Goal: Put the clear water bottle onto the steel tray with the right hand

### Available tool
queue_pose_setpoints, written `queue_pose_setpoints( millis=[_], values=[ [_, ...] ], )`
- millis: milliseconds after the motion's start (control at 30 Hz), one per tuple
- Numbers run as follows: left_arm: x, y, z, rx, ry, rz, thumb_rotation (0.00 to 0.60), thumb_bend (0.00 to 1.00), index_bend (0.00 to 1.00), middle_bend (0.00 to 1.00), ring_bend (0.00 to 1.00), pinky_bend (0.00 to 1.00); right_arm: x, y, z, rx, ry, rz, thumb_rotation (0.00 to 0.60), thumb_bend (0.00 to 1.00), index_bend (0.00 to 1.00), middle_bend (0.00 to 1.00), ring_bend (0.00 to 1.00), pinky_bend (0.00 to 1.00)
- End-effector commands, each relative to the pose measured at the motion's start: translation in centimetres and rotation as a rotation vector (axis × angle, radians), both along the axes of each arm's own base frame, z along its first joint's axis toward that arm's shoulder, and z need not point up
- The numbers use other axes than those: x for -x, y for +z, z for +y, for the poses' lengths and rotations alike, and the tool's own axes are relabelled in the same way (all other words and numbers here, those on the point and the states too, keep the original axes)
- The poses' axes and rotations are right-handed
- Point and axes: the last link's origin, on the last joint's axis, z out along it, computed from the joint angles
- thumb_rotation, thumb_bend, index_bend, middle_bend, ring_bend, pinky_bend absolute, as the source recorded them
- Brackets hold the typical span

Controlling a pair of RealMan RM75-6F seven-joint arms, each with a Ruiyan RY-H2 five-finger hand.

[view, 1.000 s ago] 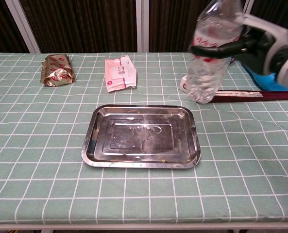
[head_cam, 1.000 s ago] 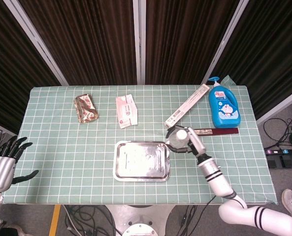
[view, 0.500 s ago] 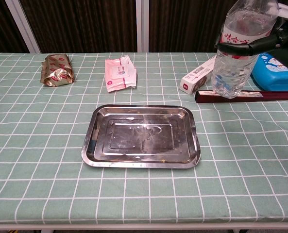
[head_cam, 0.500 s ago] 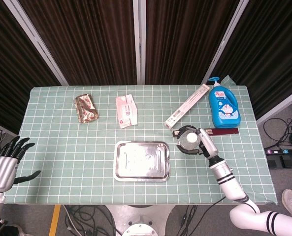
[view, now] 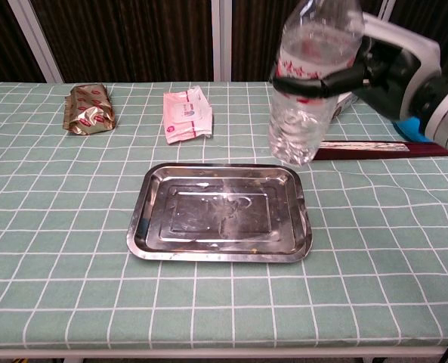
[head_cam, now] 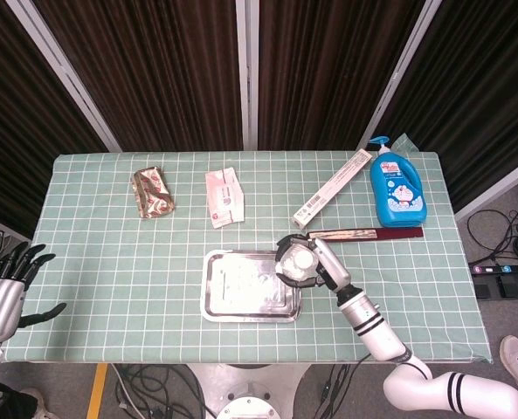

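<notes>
My right hand (view: pixel 390 72) grips the clear water bottle (view: pixel 308 91) around its red-and-white label and holds it upright in the air. In the chest view the bottle's base hangs just above the far right corner of the steel tray (view: pixel 163 234). From the head view the bottle (head_cam: pixel 298 261) and right hand (head_cam: pixel 315 266) sit over the right edge of the tray (head_cam: pixel 232 297). My left hand (head_cam: pixel 1 297) hangs off the table's left side with fingers spread, holding nothing.
Behind the tray lie a gold snack packet (head_cam: pixel 154 192), a pink wipes pack (head_cam: pixel 224 198), a long white box (head_cam: pixel 333 188), a dark red flat box (head_cam: pixel 368 233) and a blue pump bottle (head_cam: pixel 397 185).
The right hand swung the bottle right, away from the tray, then back left; the bottle now hangs over the tray's right edge. The left hand barely shifted.
</notes>
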Motion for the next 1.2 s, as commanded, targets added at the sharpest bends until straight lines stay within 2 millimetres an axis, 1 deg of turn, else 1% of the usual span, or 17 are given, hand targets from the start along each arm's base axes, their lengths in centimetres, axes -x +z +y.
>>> queue_pose_setpoints(
  millis=[33,67,100,200,267,333,367,433,467,500,600,633,700,833,967,1067,1200],
  values=[
    [0.0,0.0,0.0,0.001,-0.001,0.002,0.489,0.07,0.26,0.23,0.10,0.19,1.8,-1.9,0.1,-0.045,-0.059,0.015,0.600,0.27,0.64,0.50,0.29,0.35],
    [0.0,0.0,0.0,0.000,0.000,0.002,0.489,0.07,0.26,0.23,0.10,0.19,1.0,-1.3,0.0,-0.026,-0.028,-0.005,0.600,0.27,0.64,0.50,0.29,0.35],
    [0.0,0.0,0.0,0.000,0.001,0.002,0.491,0.07,0.26,0.23,0.10,0.19,-0.4,-0.4,0.0,0.001,0.020,-0.035,0.600,0.27,0.64,0.50,0.29,0.35],
    [-0.2,0.1,0.1,-0.007,-0.005,-0.001,0.492,0.07,0.26,0.23,0.10,0.19,-3.7,2.5,0.2,0.070,0.126,-0.100,0.600,0.25,0.64,0.50,0.29,0.35],
    [-0.4,0.1,0.3,-0.009,-0.010,-0.005,0.488,0.07,0.26,0.23,0.10,0.19,-4.6,3.9,0.4,0.100,0.153,-0.121,0.600,0.24,0.64,0.50,0.29,0.35],
    [-0.5,0.0,0.4,-0.009,-0.014,-0.005,0.488,0.07,0.26,0.23,0.10,0.19,-4.3,4.6,0.5,0.112,0.138,-0.121,0.600,0.24,0.64,0.50,0.29,0.35],
    [-0.5,0.0,0.4,-0.007,-0.013,-0.005,0.488,0.07,0.26,0.23,0.10,0.19,-3.6,4.5,0.5,0.109,0.117,-0.109,0.600,0.24,0.64,0.50,0.29,0.35],
    [-0.5,-0.1,0.3,-0.002,-0.010,-0.002,0.489,0.07,0.26,0.23,0.10,0.19,-1.3,3.4,0.2,0.075,0.041,-0.065,0.600,0.24,0.64,0.50,0.29,0.35],
    [-0.4,-0.2,0.2,0.000,-0.009,-0.001,0.491,0.07,0.26,0.23,0.10,0.19,0.0,2.8,0.0,0.060,0.001,-0.041,0.600,0.24,0.64,0.50,0.29,0.36],
    [-0.4,-0.2,0.2,0.002,-0.006,0.000,0.489,0.07,0.26,0.23,0.10,0.19,1.6,1.9,-0.3,0.041,-0.051,-0.007,0.600,0.24,0.64,0.50,0.29,0.36],
    [-0.2,-0.2,0.0,0.005,0.000,0.003,0.487,0.07,0.26,0.23,0.10,0.19,5.1,-0.2,-0.6,-0.003,-0.146,0.063,0.600,0.26,0.64,0.50,0.29,0.35],
    [-0.1,-0.2,-0.1,0.004,0.001,0.005,0.488,0.07,0.26,0.23,0.10,0.19,5.4,-0.5,-0.7,-0.011,-0.153,0.069,0.600,0.27,0.64,0.50,0.29,0.35],
    [-0.1,-0.1,-0.1,0.001,0.002,0.004,0.491,0.07,0.26,0.23,0.10,0.19,5.0,-0.5,-0.8,-0.003,-0.127,0.059,0.600,0.27,0.64,0.50,0.29,0.35],
    [-0.3,-0.1,0.1,0.001,-0.006,0.004,0.491,0.07,0.26,0.23,0.10,0.19,2.6,0.4,-0.9,0.032,-0.042,0.006,0.600,0.25,0.64,0.50,0.29,0.35],
    [-0.4,0.0,0.3,0.001,-0.009,0.005,0.490,0.07,0.26,0.23,0.10,0.19,1.0,0.6,-1.1,0.025,-0.015,-0.028,0.600,0.24,0.64,0.50,0.29,0.35],
    [-0.3,0.0,0.1,0.006,-0.002,0.008,0.486,0.07,0.26,0.23,0.10,0.19,0.1,-0.2,-1.4,-0.023,-0.029,-0.075,0.600,0.23,0.64,0.50,0.29,0.35],
    [0.0,-0.1,0.1,0.008,0.007,0.006,0.491,0.07,0.26,0.23,0.10,0.19,-0.8,-2.2,-1.3,-0.106,-0.038,-0.129,0.600,0.22,0.64,0.50,0.29,0.35]
  ],
)
